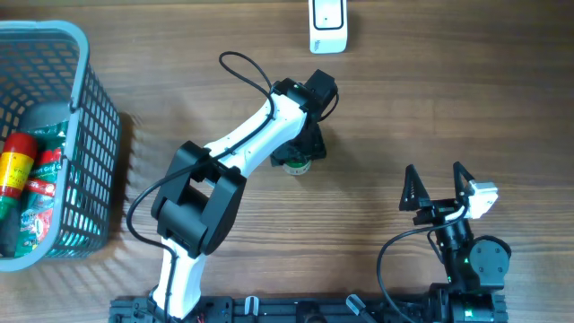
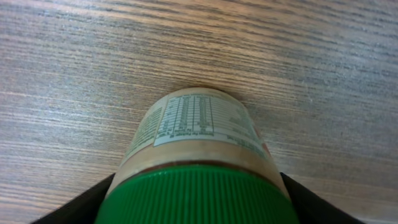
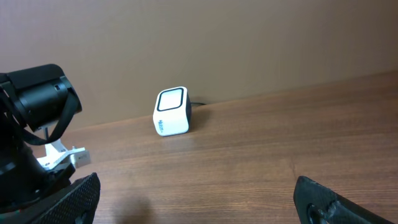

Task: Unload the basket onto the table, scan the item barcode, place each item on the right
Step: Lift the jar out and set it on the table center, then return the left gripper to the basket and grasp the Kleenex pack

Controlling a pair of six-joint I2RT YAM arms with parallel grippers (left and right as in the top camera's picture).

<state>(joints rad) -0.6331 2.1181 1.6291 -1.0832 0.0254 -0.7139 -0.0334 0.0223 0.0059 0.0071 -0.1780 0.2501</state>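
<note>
A jar [image 2: 199, 124] with a ribbed green lid and a pale label printed with a nutrition table fills the left wrist view, its far end on the wood. No barcode shows on it. My left gripper [image 2: 198, 175] straddles the lid, a black finger close against each side, and I cannot see whether they press on it. From overhead the left gripper [image 1: 300, 148] covers most of the jar [image 1: 294, 166] at mid-table. The white scanner [image 1: 327, 27] stands at the far edge, also seen as the scanner [image 3: 171, 112]. My right gripper [image 1: 439, 184] rests open and empty near the front right, shown as the right gripper [image 3: 196, 183].
A blue-grey plastic basket [image 1: 90, 108] at the left edge holds red, yellow and green packaged items [image 1: 27, 175]. The left arm's white link and black cable [image 1: 242, 72] stretch from the front base to mid-table. Bare wood lies between the jar and the scanner.
</note>
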